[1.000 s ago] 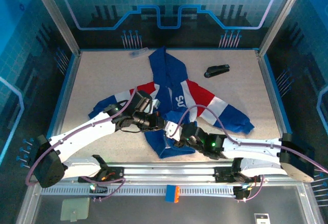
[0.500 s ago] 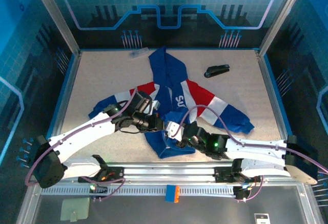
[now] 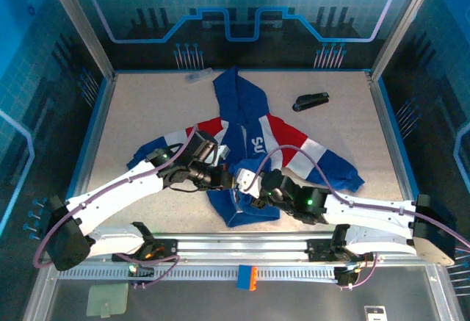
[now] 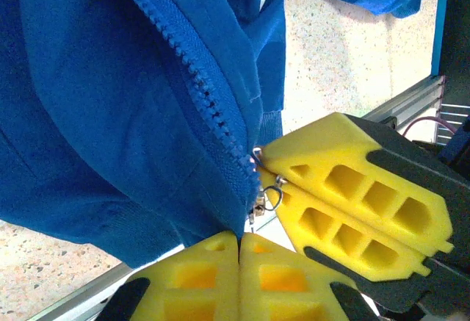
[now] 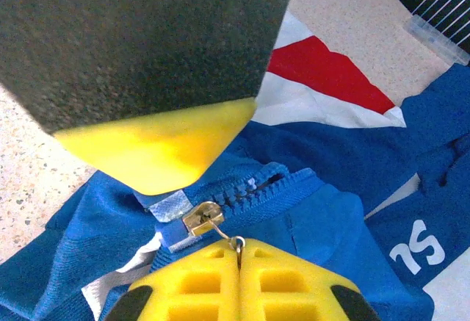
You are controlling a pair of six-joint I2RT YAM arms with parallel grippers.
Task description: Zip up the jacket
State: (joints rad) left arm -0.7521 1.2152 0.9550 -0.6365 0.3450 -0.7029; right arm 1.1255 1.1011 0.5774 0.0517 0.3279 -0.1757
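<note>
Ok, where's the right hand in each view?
Top external: right hand low centre, meeting the left hand on the jacket.
Left wrist: its yellow fingers from the right, at the zipper pull.
Right wrist: bottom centre, shut on that pull.
Shared landmark: the jacket's blue front.

I see a speckled beige table with the jacket spread over its middle, hood toward the far edge and hem toward the near edge. A small black object lies toward the far right corner, apart from the jacket. A small pale item sits at the far edge.
</note>
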